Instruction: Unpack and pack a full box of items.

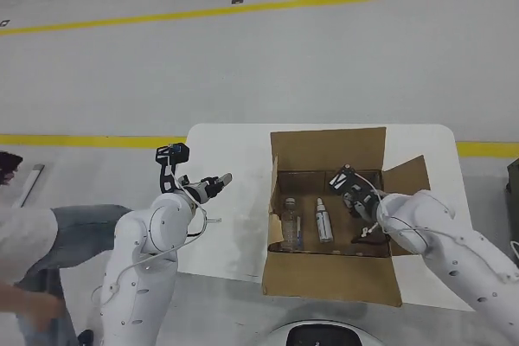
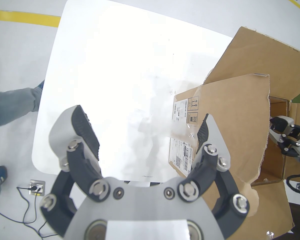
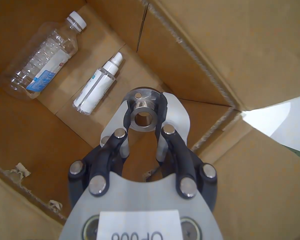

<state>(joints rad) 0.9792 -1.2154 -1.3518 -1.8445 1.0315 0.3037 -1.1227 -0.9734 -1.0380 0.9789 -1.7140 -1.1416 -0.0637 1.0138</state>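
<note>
Right end effector [image 3: 145,104]: closed on a metal bushing [image 3: 143,95], one finger on each side of the hub. It hangs inside the box [image 3: 190,38], above the floor and near the right-hand wall.
Metal bushing: bright steel, a round flange with a short hub and a through bore, plus a small hole in the flange. It's clear of the cardboard and touches neither bottle.
Grip read: hard, smooth and likely heavy for its size. The pads sit on a curved hub, so I'd say slip is the risk.
Water bottle [image 3: 40,61]: clear ribbed plastic, white cap, blue and white label, looks empty. It lies on its side on the box floor by the left wall.
Spray bottle [image 3: 97,86]: small, clear, white nozzle. It lies flat just beside the water bottle, parallel to it, and sits between that bottle and the gripped part.
Box: brown corrugated, all flaps folded out, torn tape on the rim, shipping label on the outer left side. It stands about the middle of the worktop [image 1: 233,156].
Left end effector [image 2: 143,131]: fingers spread wide, nothing between them. It hangs over the worktop just left of the box, touching nothing.
Progress: one part in hand, two bottles on the box floor.
Open point: can't tell if the bushing is going in or coming out.
Left if unpacking: both bottles, then the whole repack.
Left if packing: set the bushing down and let go.
</note>
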